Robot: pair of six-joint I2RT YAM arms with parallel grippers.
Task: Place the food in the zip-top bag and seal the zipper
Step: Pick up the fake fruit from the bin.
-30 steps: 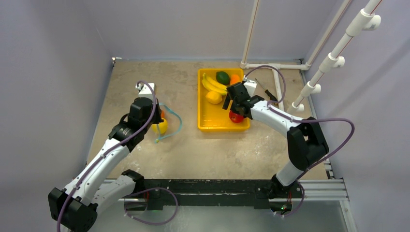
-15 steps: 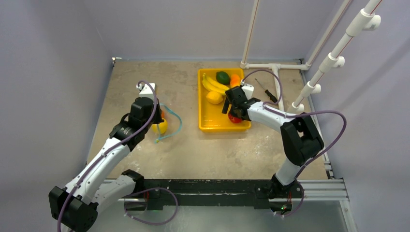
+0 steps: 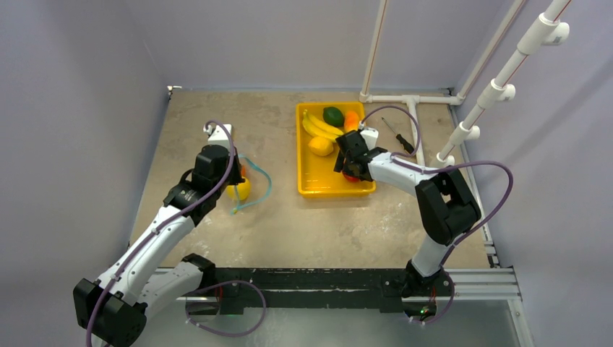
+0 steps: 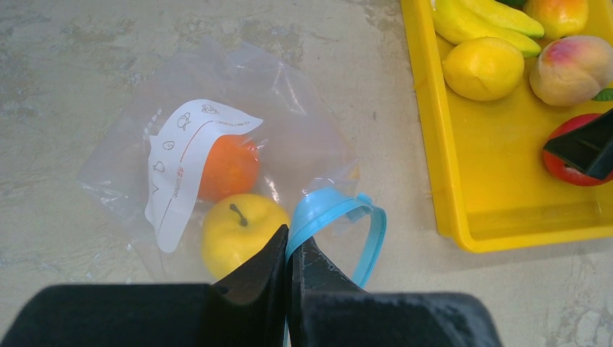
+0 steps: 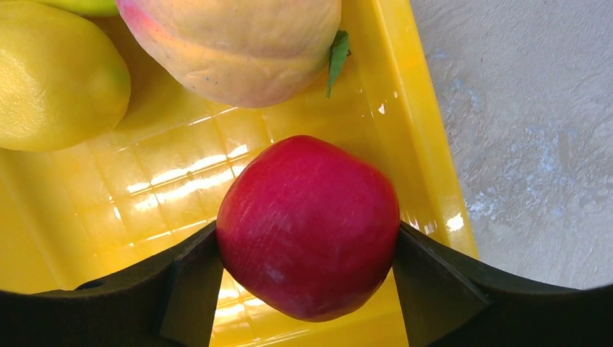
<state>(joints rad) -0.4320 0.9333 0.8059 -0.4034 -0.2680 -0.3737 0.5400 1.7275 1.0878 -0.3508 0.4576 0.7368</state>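
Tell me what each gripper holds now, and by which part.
Left gripper pinches the zipper at the mouth of the bag. Right gripper clasps the red apple by its two sides.

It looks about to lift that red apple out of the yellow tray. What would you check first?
1. Red apple between the right gripper's fingers, both sides touching: ok.
2. Peach and lemon apart from the apple: ok.
3. Left gripper pinching the zipper: ok.
4. Bag mouth open wide enough for the apple: cannot tell.
5. Orange and yellow fruit already inside the bag: ok.
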